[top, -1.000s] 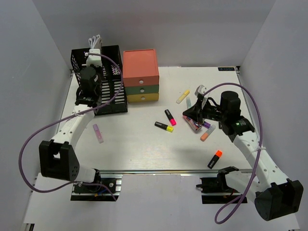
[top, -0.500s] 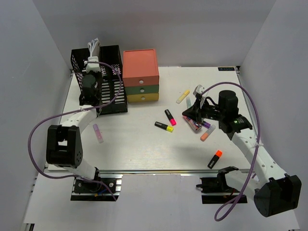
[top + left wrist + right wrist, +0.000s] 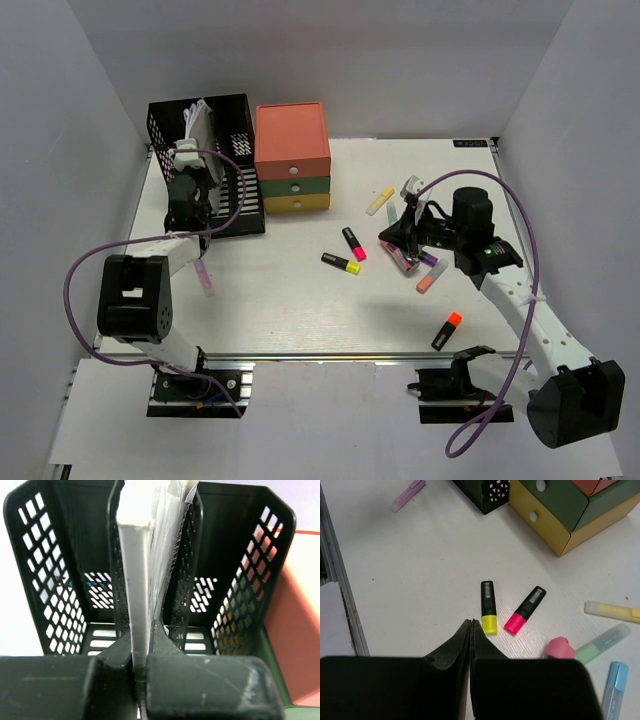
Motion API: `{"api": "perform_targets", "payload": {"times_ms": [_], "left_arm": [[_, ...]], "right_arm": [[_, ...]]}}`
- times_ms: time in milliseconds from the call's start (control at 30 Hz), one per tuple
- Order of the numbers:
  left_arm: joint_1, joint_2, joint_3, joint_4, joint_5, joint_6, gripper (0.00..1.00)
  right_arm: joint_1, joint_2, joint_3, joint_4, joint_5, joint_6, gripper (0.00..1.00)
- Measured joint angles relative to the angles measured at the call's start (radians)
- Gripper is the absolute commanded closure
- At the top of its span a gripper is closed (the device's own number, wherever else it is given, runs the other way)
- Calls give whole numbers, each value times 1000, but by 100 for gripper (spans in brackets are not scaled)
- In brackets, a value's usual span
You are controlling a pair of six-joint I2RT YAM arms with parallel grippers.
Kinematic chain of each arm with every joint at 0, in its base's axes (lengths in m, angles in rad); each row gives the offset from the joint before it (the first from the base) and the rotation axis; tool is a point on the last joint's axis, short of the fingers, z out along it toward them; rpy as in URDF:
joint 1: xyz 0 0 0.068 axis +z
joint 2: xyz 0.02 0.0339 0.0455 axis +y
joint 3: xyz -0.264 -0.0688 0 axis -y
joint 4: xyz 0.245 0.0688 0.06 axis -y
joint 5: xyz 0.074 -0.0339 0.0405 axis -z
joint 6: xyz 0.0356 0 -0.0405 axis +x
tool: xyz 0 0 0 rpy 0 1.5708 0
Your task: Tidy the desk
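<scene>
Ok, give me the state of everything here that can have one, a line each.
Left gripper, shut on the flat white paper sheaf.
Flat white paper sheaf, held upright at the black mesh file rack.
Black mesh file rack, standing upright.
Right gripper, shut, empty, above the white desk.
Coral, green and yellow drawer unit, drawers closed.
Black-and-yellow highlighter, lying loose.
Black-and-pink highlighter, lying loose.

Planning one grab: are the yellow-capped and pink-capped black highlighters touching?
Apart: right wrist view shows bare white desk between yellow-capped black highlighter and pink-capped black highlighter.
</scene>
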Motion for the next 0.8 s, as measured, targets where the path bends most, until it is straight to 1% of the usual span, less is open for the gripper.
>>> {"api": "perform_targets", "payload": {"times_ms": [33, 67, 100, 133, 167, 200, 233, 300, 433, 467, 500, 567, 600, 633, 667, 700, 733, 800], "left_arm": [[0, 0, -7, 10, 2, -7, 74], [0, 0, -11, 16, 3, -14, 56], [0, 0, -13, 18, 5, -14, 37], [0, 0, -13, 26, 6, -23, 31], [0, -3, -13, 34, 6, -29, 26], [0, -6, -13, 37, 6, -31, 18], [0, -11, -13, 37, 6, -32, 16], [0, -24, -13, 33, 5, -34, 11], [0, -68, -13, -2, -1, -35, 10], [0, -80, -12, -14, -3, -34, 11], [0, -109, -12, -37, -6, -36, 13], [0, -171, -10, -95, -18, -54, 34], [0, -207, -6, -134, -26, -76, 46], [0, -248, -2, -177, -31, -100, 74], [0, -298, 3, -224, -37, -136, 83], [0, -354, 5, -270, -38, -165, 89], [0, -409, 5, -310, -33, -190, 91], [0, -524, 1, -374, -11, -238, 91]], "right_arm": [[0, 3, 0, 0, 0, -1, 100], [0, 5, 0, -1, 0, -2, 100], [0, 6, 0, -2, 0, -3, 96], [0, 7, 0, -2, 1, -5, 89], [0, 7, 0, -2, 2, -6, 85], [0, 7, 0, -2, 3, -8, 83], [0, 8, 0, -3, 3, -11, 78], [0, 10, 0, -3, 3, -18, 76], [-1, 22, 0, -3, 3, -21, 74], [-1, 26, 0, -3, 3, -21, 71], [-1, 29, 0, -3, 3, -22, 64], [-1, 35, 0, -3, -3, -26, 55], [-1, 40, 0, -3, -7, -29, 53], [0, 48, 0, -3, -15, -34, 52], [0, 57, 0, -3, -25, -38, 52], [2, 72, 0, -3, -35, -38, 52], [3, 87, 0, -3, -39, -38, 52], [19, 120, 0, -3, -40, -20, 52]]}}
